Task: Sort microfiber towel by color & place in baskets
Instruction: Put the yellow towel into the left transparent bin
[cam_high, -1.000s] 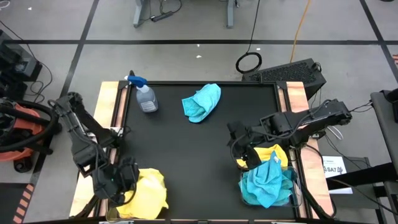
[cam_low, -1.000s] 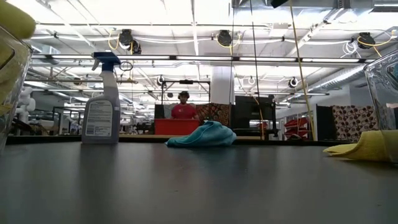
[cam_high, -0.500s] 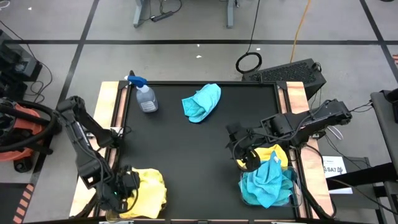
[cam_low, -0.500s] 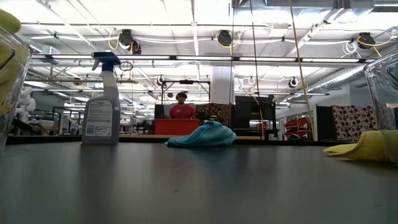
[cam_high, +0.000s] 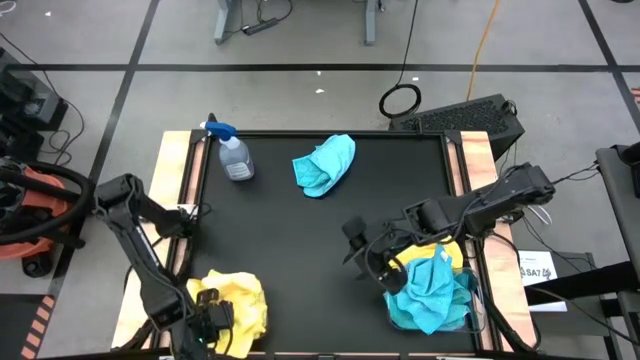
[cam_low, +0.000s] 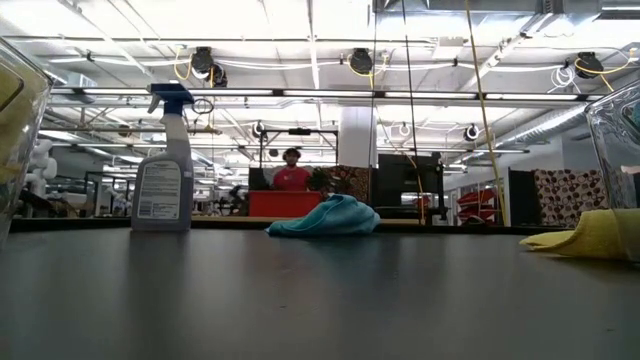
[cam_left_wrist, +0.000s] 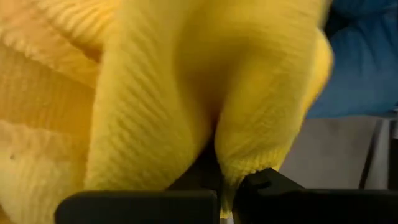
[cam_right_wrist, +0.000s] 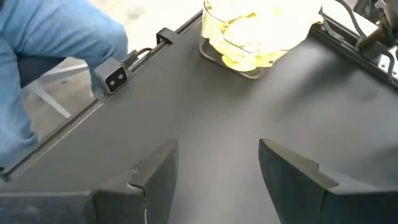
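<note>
My left gripper (cam_high: 205, 318) is at the near left corner, shut on a yellow microfiber towel (cam_left_wrist: 186, 93) over the yellow heap (cam_high: 238, 303) in the left basket (cam_low: 15, 150). My right gripper (cam_high: 362, 256) hangs open above the bare mat, left of the right basket (cam_high: 472, 300), which holds turquoise towels (cam_high: 432, 290). Another yellow towel (cam_high: 432, 248) lies on the mat at that basket's far side. A turquoise towel (cam_high: 325, 165) lies crumpled on the mat at the far centre. My left gripper pinches a fold of the yellow towel (cam_left_wrist: 231, 169) between its two fingers, coming steeply from above. The cloth bulges out beyond the fingertips and merges with the yellow heap in the basket; whether one layer or several is caught, I cannot tell.
A clear spray bottle (cam_high: 232, 155) with a blue trigger stands at the far left of the mat. The middle of the black mat (cam_high: 290, 240) is free. A person in jeans (cam_right_wrist: 43, 50) sits beyond the table's near edge.
My left gripper has sunk and gone toward the table's near edge, still shut on the yellow towel, which has dropped into the left basket. My right gripper has moved toward the table's left edge, away from the yellow towel by the right basket, and has tipped.
</note>
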